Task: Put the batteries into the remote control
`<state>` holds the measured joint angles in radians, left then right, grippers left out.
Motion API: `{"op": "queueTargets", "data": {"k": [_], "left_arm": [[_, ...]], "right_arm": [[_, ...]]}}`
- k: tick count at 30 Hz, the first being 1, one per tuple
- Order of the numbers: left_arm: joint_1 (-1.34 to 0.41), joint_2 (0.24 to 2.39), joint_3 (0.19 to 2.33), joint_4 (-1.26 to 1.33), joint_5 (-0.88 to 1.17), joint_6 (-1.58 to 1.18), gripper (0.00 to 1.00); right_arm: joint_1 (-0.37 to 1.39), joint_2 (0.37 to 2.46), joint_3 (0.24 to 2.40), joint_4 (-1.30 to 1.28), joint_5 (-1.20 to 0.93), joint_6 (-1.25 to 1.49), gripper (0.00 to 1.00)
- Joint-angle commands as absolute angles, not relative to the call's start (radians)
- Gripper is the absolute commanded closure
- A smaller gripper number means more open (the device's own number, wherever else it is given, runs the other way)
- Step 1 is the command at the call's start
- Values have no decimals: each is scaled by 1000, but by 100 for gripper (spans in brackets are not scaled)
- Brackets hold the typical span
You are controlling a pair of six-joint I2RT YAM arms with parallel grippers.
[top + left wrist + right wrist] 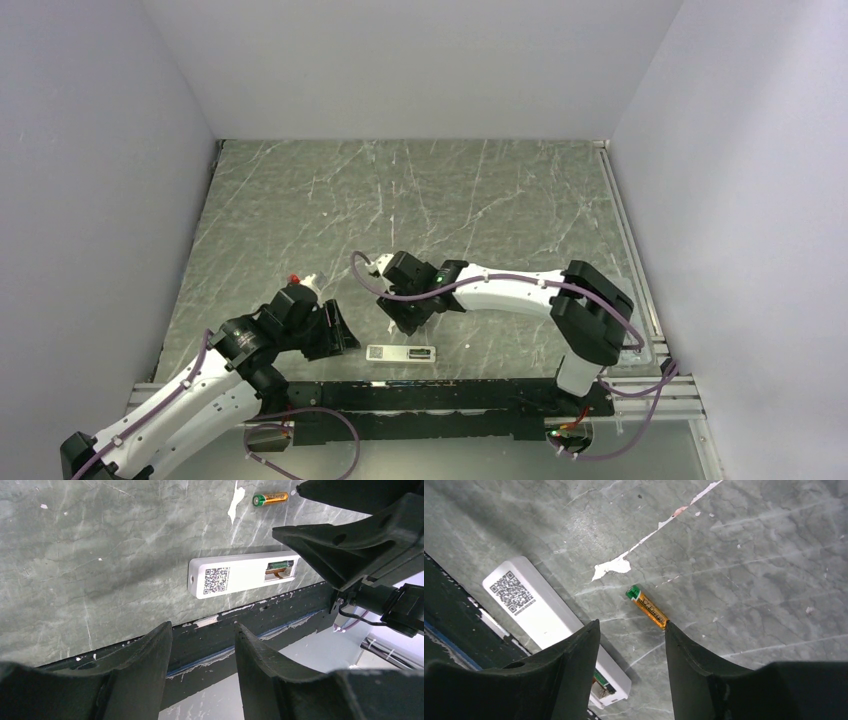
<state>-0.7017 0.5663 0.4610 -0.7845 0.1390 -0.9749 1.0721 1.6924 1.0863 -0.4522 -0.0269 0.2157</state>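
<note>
The white remote control (403, 353) lies back-up near the table's front edge, its QR label (216, 579) showing and its battery recess (278, 569) uncovered. Something gold-green sits inside the recess. One gold-green battery (647, 607) lies loose on the table just beyond the remote, also seen as the battery (270, 499) in the left wrist view. My right gripper (631, 625) hangs open above the remote's recess end, one fingertip close to the battery's end, nothing between the fingers. My left gripper (202, 630) is open and empty, left of the remote (243, 574).
A black rail (450, 395) runs along the table's near edge right beside the remote. White scuffs (611, 567) mark the grey marbled tabletop (420, 200). Plain walls close in the left, right and back sides.
</note>
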Motion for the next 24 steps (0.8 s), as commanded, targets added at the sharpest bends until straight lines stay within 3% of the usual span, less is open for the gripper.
{"op": "queueTargets", "data": {"k": [1,24], "left_arm": [[-706,558,497,-782,151,-991,46],[-706,546,492,-785,156,-999,45]], "right_arm": [[1075,1724,1114,-413,-48,157,46],[1106,1845,1153,-426,28,134,49]]}}
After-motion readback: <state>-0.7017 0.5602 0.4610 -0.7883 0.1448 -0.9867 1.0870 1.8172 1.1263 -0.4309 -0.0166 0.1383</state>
